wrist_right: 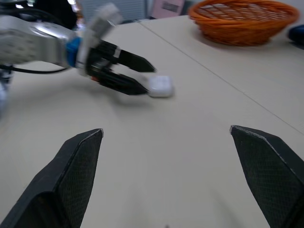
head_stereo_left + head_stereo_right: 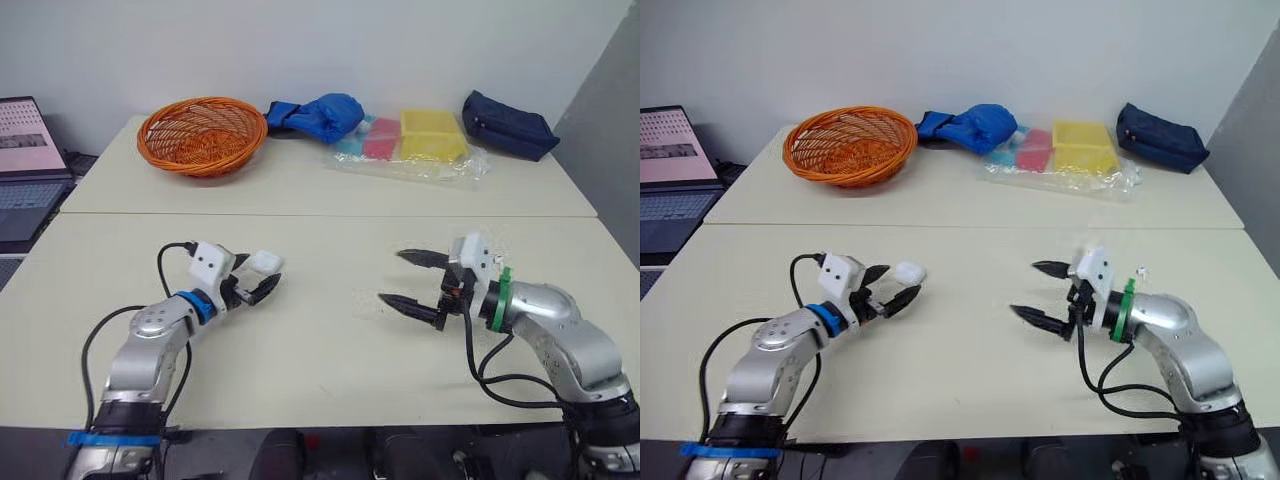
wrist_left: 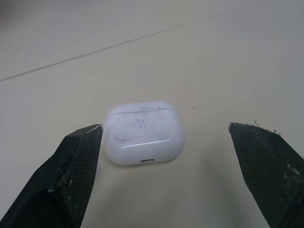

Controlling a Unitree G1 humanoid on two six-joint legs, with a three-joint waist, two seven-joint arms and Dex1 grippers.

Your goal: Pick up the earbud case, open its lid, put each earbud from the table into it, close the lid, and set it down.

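- Now the small white rounded plastic earbud case (image 3: 143,133) lies lid-shut on the cream counter (image 2: 320,370), well clear of its edges.
- Left claw (image 2: 260,275) is spread, flanking the case.
- Right claw (image 2: 390,276) is spread and empty, with bare counter between the 2.

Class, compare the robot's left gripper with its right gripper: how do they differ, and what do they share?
The left gripper has the white earbud case between its jaws; the right gripper has nothing between its own. The left wrist carries a blue band, the right a green band. Both are open, with two black fingers.
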